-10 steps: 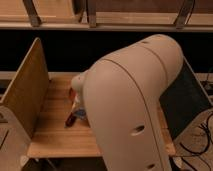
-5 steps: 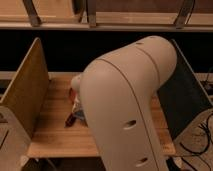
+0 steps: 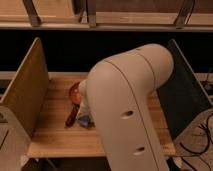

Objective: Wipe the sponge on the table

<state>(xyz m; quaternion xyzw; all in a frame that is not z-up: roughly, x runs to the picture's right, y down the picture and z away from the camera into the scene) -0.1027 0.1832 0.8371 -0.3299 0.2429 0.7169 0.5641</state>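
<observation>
The jaws stand closed, but whether they pinch anything cannot be told. The gripper (image 3: pixel 83 111) is largely hidden behind the bulky cream arm (image 3: pixel 130 105). It sits low over the left half of the table (image 3: pixel 55 137), about midway between the far and near edges. Just below the gripper, toward the near edge, is what is judged to be the sponge (image 3: pixel 84 120), a small bluish-grey piece. Whether it rests on the wood or is pressed there by the gripper cannot be told. Just beside it on the left lies a dark red elongated handle (image 3: pixel 71 116). Beyond that, toward the far edge, is its round red pan (image 3: pixel 75 92). An upright left panel (image 3: pixel 27 92) and a dark right panel (image 3: pixel 186 95) close the table's two side edges. A sponge is probably light, soft and easily squashed, and it tends to drag on bare wood rather than slide. It is best held across its narrow sides at mid-length, firmly enough not to twist out, with its broad face kept flat on the planks. The red pan lies close enough to be nudged by a sideways stroke.
</observation>
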